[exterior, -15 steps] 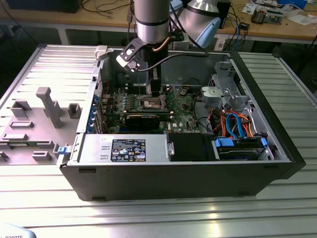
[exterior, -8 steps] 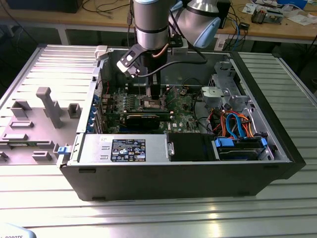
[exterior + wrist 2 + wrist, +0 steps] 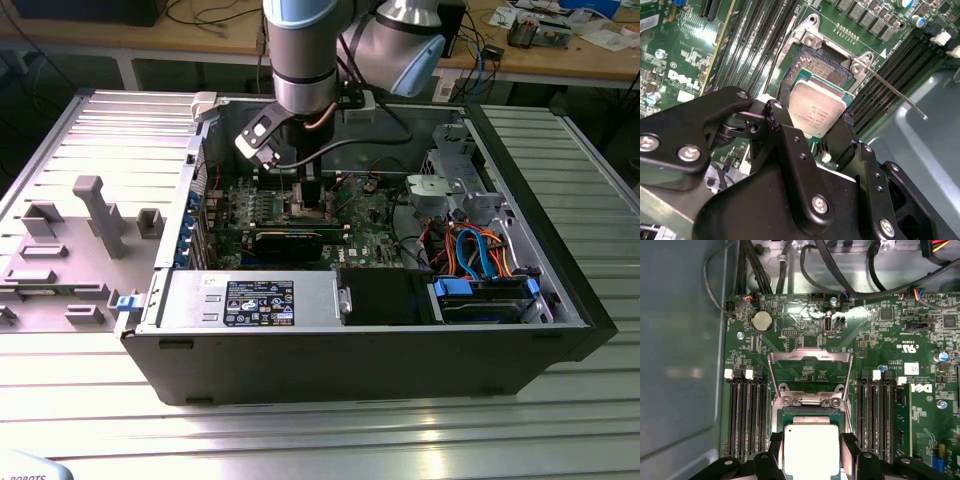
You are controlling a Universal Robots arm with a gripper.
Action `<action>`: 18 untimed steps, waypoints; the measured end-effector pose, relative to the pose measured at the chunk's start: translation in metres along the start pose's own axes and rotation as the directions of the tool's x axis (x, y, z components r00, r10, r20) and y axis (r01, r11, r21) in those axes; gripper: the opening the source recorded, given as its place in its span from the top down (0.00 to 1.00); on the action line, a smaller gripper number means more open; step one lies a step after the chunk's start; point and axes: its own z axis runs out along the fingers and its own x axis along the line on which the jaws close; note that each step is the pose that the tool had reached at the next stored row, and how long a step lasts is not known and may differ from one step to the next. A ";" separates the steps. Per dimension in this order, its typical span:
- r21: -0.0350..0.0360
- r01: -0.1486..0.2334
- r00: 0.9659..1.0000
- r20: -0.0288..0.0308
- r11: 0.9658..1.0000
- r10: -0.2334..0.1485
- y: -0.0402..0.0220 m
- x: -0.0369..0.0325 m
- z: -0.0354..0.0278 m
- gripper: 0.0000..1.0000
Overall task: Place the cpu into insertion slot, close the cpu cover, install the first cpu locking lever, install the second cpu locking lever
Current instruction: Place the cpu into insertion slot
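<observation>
One by one, from the exterior view's left: saw a matte grey plastic fixture tray (image 3: 60,265) with blocky upright pegs. Next, noted an open black computer case (image 3: 350,360) lying flat, with a silver labelled power-supply box (image 3: 250,300) along its near wall. Found the green motherboard (image 3: 375,215) mid-case and the glossy grey and pale-blue arm (image 3: 305,50) reaching straight down to it, gripper (image 3: 303,200) low over the board. Toward the exterior view's right, logged a bare-metal drive cage (image 3: 450,185) and blue and orange cables (image 3: 480,250). Saw it all on a ribbed aluminium table (image 3: 300,440), with a cluttered wooden workbench (image 3: 580,60) behind.

In both wrist views found the gripper clamped on the cpu (image 3: 810,452), matte black fingers (image 3: 774,450) pressed to two opposite edges. Noted the cpu as flat, square, plain silver-grey on top with a thin green rim. Located it directly over the insertion slot (image 3: 807,411), a dark-framed square socket; could not tell whether seated or just above. In the second wrist view, saw grainy contacts (image 3: 822,65) bare beside the chip. Found the cpu cover (image 3: 810,360), a thin silver-grey metal frame with a central window, swung open off the slot. Noted a thin wire locking lever (image 3: 895,92) sticking out free past long black ribbed memory slots (image 3: 745,415). Logged a round shiny coin cell (image 3: 761,320) and black cables (image 3: 755,265) by the board's edge.
</observation>
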 end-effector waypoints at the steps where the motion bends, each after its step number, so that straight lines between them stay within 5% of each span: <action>1: 0.000 0.000 1.000 0.000 1.000 0.000 -0.0005 -0.0001 0.0018 0.46; 4: 0.000 0.000 1.000 0.001 1.000 0.000 -0.0029 -0.0004 0.0081 0.46; 6: 0.000 0.001 1.000 0.014 1.000 -0.001 -0.0036 0.0004 0.0114 0.46; 8: 0.000 0.000 1.000 0.020 1.000 0.000 -0.0039 0.0004 0.0146 0.46; 16: -0.001 -0.014 1.000 0.027 1.000 0.014 -0.0042 0.0004 0.0182 0.46; 18: -0.001 -0.014 0.999 0.033 1.000 0.014 -0.0043 0.0004 0.0187 0.46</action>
